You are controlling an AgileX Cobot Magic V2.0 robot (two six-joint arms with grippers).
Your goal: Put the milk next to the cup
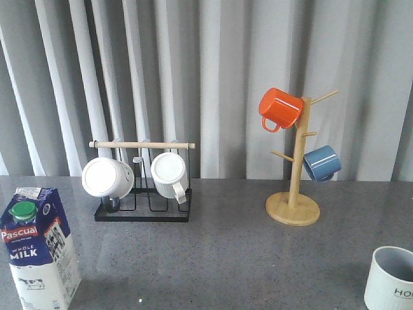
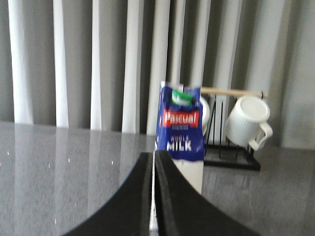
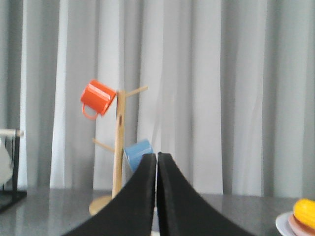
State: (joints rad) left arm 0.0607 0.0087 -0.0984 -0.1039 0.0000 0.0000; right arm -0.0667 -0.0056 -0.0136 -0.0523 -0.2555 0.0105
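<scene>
Left gripper (image 2: 153,196) closed, level, facing milk (image 2: 180,132).

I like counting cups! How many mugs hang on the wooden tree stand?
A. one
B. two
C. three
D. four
B: the wooden tree stand carries just two mugs, an orange mug high up on one side and a blue mug lower down on the other.

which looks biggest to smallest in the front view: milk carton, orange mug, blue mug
1. milk carton, clearly largest, though it also stands nearest the camera, which inflates it.
2. orange mug and blue mug look about alike; orange appears slightly bigger, but they hang at different angles on the wooden mug tree, so no firm ranking.
</scene>
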